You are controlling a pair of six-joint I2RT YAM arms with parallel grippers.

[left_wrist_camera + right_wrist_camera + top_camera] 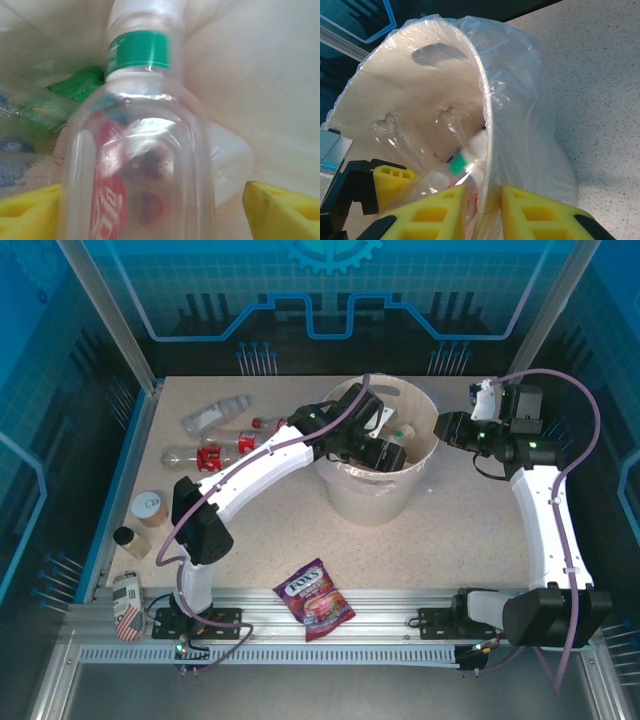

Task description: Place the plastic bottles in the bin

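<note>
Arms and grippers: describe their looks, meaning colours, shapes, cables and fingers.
The left arm and right arm are built alike, with smooth white links between black joint housings and black bases. A thin purple cable loops along each arm. The fingers are bright yellow wedge-shaped blocks with hollow moulded cells.

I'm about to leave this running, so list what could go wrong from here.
1. The left hand is inside the bin with the green-banded bottle loose between its fingers; lifting out could snag the bottle or the liner.
2. The right hand pinches the bin's rim and liner; any pull might tip the bin or tear the liner.
3. The bottles on the table lie on their sides and may roll when touched.
</note>
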